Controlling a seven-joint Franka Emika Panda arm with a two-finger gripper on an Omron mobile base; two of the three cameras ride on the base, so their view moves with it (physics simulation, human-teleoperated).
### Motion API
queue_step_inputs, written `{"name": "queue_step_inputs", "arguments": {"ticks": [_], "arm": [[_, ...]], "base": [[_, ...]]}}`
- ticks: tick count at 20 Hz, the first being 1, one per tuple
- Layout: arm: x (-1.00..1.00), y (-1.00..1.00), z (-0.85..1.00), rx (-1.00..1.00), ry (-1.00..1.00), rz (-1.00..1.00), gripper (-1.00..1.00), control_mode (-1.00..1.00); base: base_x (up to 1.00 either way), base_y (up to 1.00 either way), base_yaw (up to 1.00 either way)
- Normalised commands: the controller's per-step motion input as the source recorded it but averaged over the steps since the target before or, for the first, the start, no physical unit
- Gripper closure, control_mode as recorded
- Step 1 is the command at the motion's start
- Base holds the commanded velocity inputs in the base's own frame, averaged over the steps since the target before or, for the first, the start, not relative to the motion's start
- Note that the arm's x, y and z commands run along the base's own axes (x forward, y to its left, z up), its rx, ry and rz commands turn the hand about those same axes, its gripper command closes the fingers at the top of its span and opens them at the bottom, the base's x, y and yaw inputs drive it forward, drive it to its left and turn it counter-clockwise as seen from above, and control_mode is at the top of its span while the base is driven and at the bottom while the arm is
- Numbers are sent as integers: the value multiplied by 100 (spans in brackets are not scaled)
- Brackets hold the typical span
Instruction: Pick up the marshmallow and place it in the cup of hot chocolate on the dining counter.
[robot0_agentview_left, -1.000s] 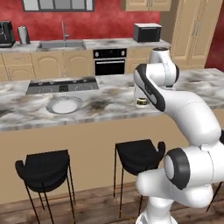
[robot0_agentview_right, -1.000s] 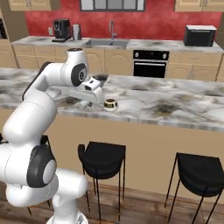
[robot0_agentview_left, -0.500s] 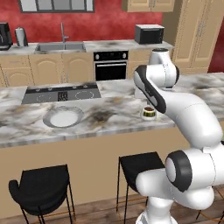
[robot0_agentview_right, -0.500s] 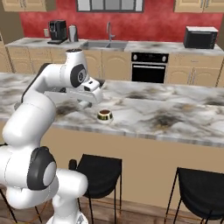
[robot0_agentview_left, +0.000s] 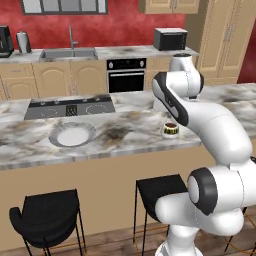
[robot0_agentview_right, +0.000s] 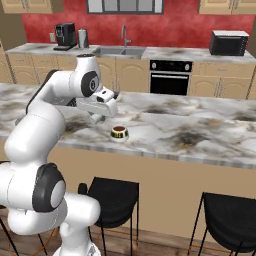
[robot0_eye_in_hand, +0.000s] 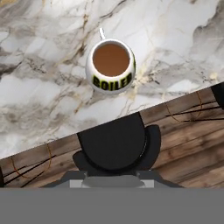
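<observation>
The cup of hot chocolate (robot0_agentview_left: 170, 129) (robot0_agentview_right: 119, 133) stands near the front edge of the dining counter (robot0_agentview_left: 125, 142) (robot0_agentview_right: 170, 135). From the hand view it is a squat white cup (robot0_eye_in_hand: 111, 65) with a yellow-green lettered band and brown liquid, resting on the marble (robot0_eye_in_hand: 39, 87). My gripper (robot0_agentview_right: 96, 119) hangs short of the counter's front edge and well above counter height, pointing down. Its fingers are too dark and small to read. The marshmallow is out of view.
A wide white-grey plate (robot0_agentview_left: 73, 134) lies on the counter to the left, with a cooktop (robot0_agentview_left: 70, 107) behind it. Black stools (robot0_agentview_left: 47, 220) (robot0_agentview_right: 112, 197) (robot0_eye_in_hand: 114, 146) stand under the front edge. The sink counter (robot0_agentview_left: 70, 52) and oven run along the back wall.
The whole picture has shifted as the base drove closer to the counter. The cup now sits lower and nearer in both base views. The arm holds its pose.
</observation>
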Motion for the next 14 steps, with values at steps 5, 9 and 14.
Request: {"name": "queue_step_inputs", "arguments": {"ticks": [5, 9, 14], "arm": [[0, 0, 0, 0, 0, 0, 100, 100], [30, -1, 0, 0, 1, 0, 100, -100], [78, -13, 0, 1, 8, 4, 100, -100]], "base": [[3, -5, 0], [0, 0, 0], [0, 0, 0]]}}
